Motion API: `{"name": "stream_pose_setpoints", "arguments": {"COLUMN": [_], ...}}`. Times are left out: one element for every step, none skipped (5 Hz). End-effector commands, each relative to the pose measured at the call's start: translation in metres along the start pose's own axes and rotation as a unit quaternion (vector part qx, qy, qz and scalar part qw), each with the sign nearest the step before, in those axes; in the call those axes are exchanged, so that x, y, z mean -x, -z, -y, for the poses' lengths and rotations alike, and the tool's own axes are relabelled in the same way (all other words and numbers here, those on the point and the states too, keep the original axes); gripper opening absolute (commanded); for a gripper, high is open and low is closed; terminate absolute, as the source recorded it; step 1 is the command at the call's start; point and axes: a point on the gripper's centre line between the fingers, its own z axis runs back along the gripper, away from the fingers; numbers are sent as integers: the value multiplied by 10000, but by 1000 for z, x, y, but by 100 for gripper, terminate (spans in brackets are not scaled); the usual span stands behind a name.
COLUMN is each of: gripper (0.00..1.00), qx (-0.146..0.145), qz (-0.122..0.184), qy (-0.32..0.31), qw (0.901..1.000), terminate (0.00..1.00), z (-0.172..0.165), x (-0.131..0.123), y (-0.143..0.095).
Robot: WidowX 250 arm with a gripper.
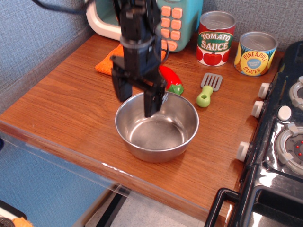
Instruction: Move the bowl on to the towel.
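Note:
The shiny steel bowl (158, 130) stands upright on the wooden counter near its front edge. The orange towel (107, 62) lies flat behind it at the back left, mostly hidden by my arm. My black gripper (138, 99) is open and hangs over the bowl's back-left rim. One finger (152, 102) is inside the bowl and the other finger (121, 88) is outside the wall. I cannot tell whether the fingers touch the rim.
A red toy chili pepper (171, 80) lies just behind the bowl. A green-handled spatula (207, 90), a tomato sauce can (216, 39) and a pineapple can (255, 53) stand at the back right. A toy microwave (172, 19) is behind the towel. A black stove (284, 137) borders the right.

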Motion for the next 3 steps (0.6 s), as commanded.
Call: {"name": "stream_pose_setpoints", "arguments": {"gripper": [100,0,0], "qx": [-144,-58,-55], "qz": [-173,-274,-227], "qy": [-87,-87,-121], "qw": [9997,9996,9997], "terminate": [0,0,0], "z": [-7,-7,-8], "x": [0,1,2], "y": [12,25,27]}}
